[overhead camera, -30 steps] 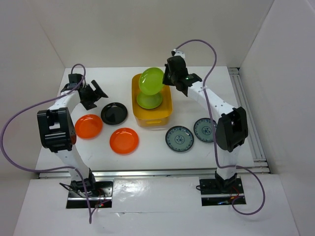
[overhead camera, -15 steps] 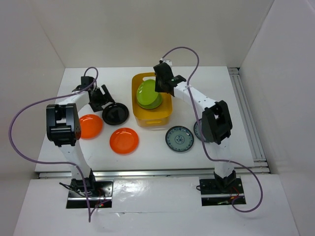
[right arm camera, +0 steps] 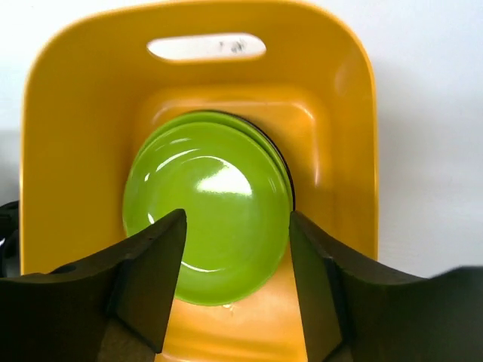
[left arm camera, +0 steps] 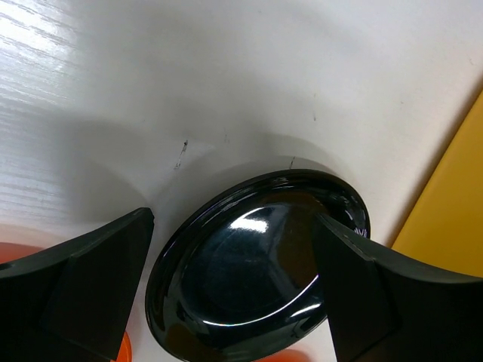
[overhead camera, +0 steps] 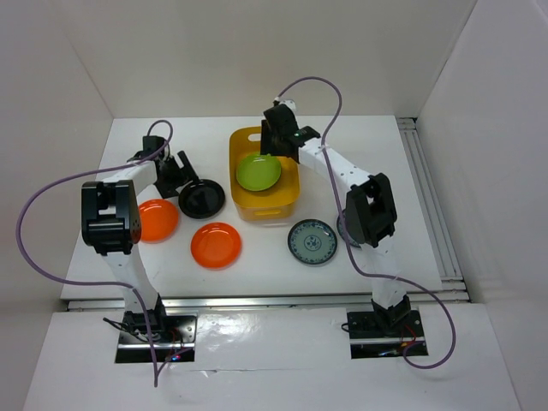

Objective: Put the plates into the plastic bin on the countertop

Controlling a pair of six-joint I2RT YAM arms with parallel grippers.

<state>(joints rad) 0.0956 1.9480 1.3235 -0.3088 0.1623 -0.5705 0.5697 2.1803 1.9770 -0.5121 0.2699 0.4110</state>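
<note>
Lying flat in the yellow-orange plastic bin (overhead camera: 267, 206) at upper centre, the glossy lime green plate (right arm camera: 204, 204) tops its twin, no longer tilted in the air. The right gripper (right arm camera: 235, 253) hovers over it, fingers spread wide, empty. The left gripper (left arm camera: 234, 241), wider still and gripping nothing, has come down astride the shiny black plate (left arm camera: 249, 283) at left. Two orange plates (overhead camera: 216, 245) and a patterned plate (overhead camera: 312, 241) rest on the smooth white countertop (overhead camera: 265, 267), white walls (overhead camera: 282, 51) around.

The slim white-shelled left arm (overhead camera: 130, 265) and its twin, the right arm (overhead camera: 330, 167), have bulky black joint housings (overhead camera: 107, 218) and stand on black base plates (overhead camera: 158, 330). A thin purple cable (overhead camera: 20, 224) loops loosely along each. The left pincer (left arm camera: 232, 226) and right pincer (right arm camera: 238, 219) have matte black, wedge-shaped fingers (left arm camera: 90, 279).
</note>
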